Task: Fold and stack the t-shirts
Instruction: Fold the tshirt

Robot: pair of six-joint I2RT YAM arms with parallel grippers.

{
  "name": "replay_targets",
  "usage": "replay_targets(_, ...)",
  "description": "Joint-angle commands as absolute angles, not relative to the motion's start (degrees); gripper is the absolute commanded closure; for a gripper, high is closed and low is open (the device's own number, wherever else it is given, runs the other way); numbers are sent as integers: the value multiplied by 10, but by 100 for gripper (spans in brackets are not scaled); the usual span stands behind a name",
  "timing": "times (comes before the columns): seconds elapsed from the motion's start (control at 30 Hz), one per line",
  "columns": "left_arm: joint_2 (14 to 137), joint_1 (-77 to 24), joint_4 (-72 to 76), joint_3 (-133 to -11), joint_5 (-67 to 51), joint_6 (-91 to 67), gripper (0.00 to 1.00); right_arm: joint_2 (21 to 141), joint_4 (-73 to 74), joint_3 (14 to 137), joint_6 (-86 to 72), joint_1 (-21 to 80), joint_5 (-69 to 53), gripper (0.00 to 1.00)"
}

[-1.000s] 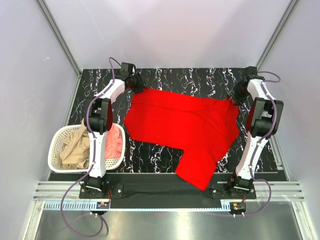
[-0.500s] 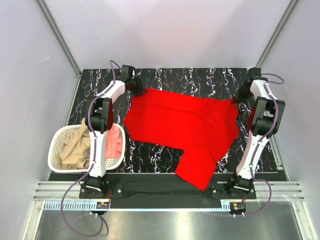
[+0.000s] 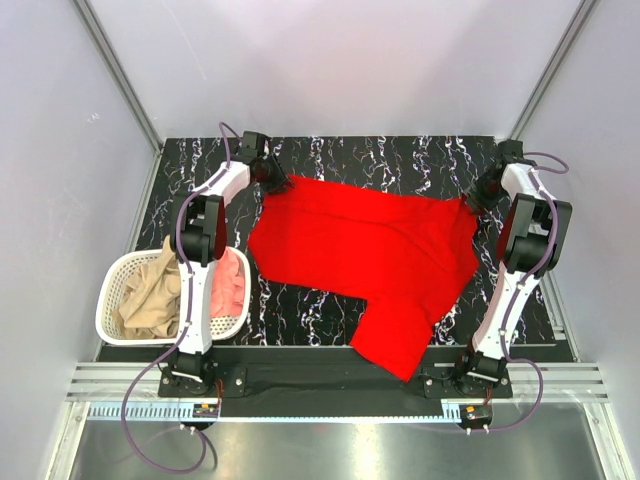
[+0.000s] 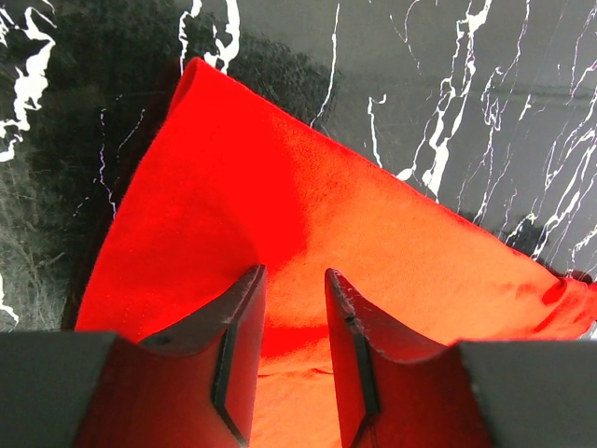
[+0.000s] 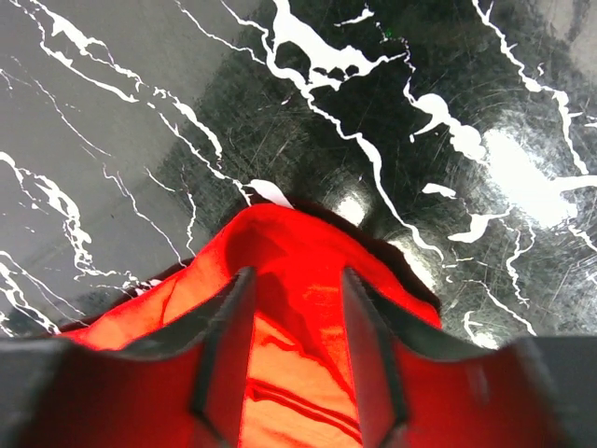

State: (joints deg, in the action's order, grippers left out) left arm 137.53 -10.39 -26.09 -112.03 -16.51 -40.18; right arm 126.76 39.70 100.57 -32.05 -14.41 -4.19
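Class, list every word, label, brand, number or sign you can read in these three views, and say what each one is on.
None: no readable text in any view.
The red t-shirt shows no print or tag, the white basket has no marking, and the black table shows only white veining.

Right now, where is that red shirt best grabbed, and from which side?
By its two far corners, coming down from above. The shirt lies spread mostly flat on the table, so only an edge offers something to pinch, and those corners stick out at both sides. The left gripper and right gripper each appear to pinch one.
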Motion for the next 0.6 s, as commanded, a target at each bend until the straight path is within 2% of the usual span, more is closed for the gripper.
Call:
replay_targets(0.0,1368,-101,-252,-1139,-172,-403,64,1225,384,1020,-323,-147,-47,50)
replay_targets(0.17,1369,-101,-251,-1135,-171,-405,65,1250,388,1041,-318,-146,-86,48)
replay_targets(0.33,1368,-101,-248,-1133,-171,-407,65,1242,373,1026,-323,-146,-77,55)
replay_targets(0.43,1369,-101,-249,-1137,-171,-407,65,1239,405,1039,-323,-146,-42,62)
replay_targets(0.57,1372,-101,-247,-1140,-172,-409,66,1213,389,1019,-320,-146,-36,62)
